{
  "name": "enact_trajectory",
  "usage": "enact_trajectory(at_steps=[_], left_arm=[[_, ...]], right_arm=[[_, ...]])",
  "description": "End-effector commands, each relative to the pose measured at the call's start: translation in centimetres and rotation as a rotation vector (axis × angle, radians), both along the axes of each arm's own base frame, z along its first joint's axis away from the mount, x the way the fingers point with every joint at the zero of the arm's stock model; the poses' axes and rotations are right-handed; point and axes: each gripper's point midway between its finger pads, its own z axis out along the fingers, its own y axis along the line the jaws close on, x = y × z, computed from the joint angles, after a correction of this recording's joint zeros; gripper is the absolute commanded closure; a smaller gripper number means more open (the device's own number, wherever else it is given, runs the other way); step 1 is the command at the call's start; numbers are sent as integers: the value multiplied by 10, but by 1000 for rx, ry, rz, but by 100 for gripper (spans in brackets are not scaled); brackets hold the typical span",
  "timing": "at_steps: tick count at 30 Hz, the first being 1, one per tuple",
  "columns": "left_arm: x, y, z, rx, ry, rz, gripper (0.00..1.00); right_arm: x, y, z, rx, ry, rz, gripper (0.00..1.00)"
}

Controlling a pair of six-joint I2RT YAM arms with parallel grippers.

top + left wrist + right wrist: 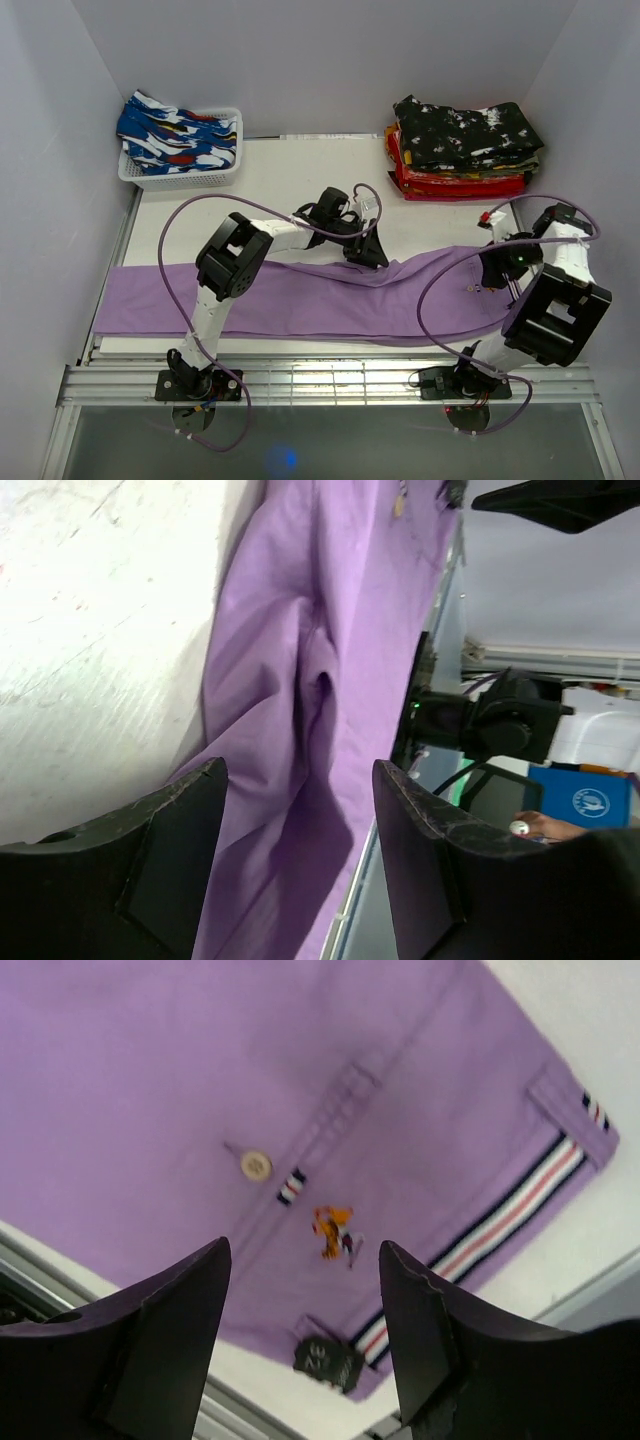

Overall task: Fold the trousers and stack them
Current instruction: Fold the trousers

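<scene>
Left arm (232, 262) and right arm (556, 310): white tubular links joined by blocky black joint housings, each standing on a small black base (187, 385). A purple cable (161, 240) runs in loose loops along each arm, and a small green light (519, 257) shows on the right arm's wrist housing. The left gripper (298, 780) and right gripper (303, 1260) end in matte black, wedge-shaped fingers (170, 870) with edges scuffed pale grey.

Left arm (235, 262) stretched far and rightward to mid-scene, left gripper (366, 252) tipped downward, its 2 fingers (180, 830) set apart, right arm (555, 315) folded near the right edge, right gripper (497, 276) angled down, jaws parted, nothing clasped.
</scene>
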Motion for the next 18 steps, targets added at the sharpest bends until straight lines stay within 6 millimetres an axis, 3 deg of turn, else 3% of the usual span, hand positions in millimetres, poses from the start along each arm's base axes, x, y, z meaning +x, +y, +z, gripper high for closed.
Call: enact_trajectory(at_steps=[1, 5, 9, 11, 12, 18], left_arm=[[2, -16, 43, -132, -3, -32, 30], [6, -22, 57, -174, 3, -36, 40], [6, -25, 65, -204, 29, -45, 56], [5, -23, 64, -200, 42, -45, 52], [3, -21, 61, -179, 63, -38, 43], [3, 1, 40, 18, 30, 38, 36]], right_arm=[[-31, -16, 13, 19, 69, 38, 33], [-52, -30, 12, -25, 58, 122, 31], [-69, -37, 2, -99, 44, 207, 29], [-68, -41, 0, -130, 24, 240, 27], [-68, -41, 1, -138, 17, 247, 27], [-72, -43, 0, -185, -17, 330, 20]])
